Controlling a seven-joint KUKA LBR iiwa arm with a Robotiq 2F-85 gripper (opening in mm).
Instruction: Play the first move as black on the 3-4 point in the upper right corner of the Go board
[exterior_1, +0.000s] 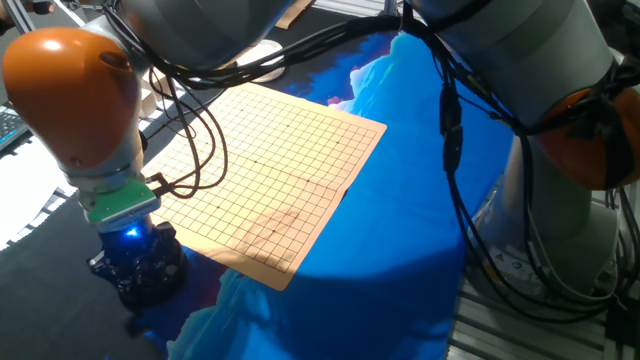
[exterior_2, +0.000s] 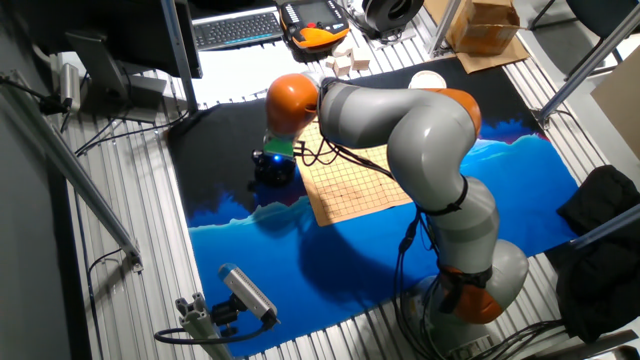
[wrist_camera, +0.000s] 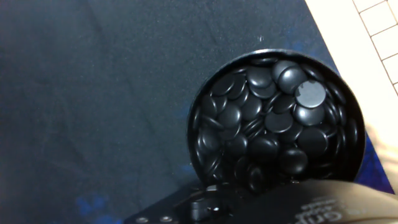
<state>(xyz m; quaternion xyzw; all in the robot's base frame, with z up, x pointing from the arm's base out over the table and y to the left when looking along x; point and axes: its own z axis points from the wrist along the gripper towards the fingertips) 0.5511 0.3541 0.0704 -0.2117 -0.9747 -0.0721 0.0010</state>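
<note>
The Go board (exterior_1: 270, 170) lies flat and bare on the blue cloth; it also shows in the other fixed view (exterior_2: 355, 180), and its corner shows in the hand view (wrist_camera: 373, 31). A round black bowl (wrist_camera: 198, 134) holds several glossy black stones (wrist_camera: 309, 93); no single stone lies apart from them. My gripper (exterior_1: 135, 265) hangs low just off the board's left edge, right over the bowl, which is partly hidden in both fixed views. In the hand view only its dark underside (wrist_camera: 261, 205) shows at the bottom edge, so I cannot tell how the jaws stand.
Black cables (exterior_1: 200, 130) droop over the board's left part. A dark cloth (wrist_camera: 93, 93) lies under the bowl. A white bowl (exterior_2: 428, 78), wooden blocks (exterior_2: 342, 62), a keyboard (exterior_2: 235, 28) and a cardboard box (exterior_2: 480, 25) stand beyond the board.
</note>
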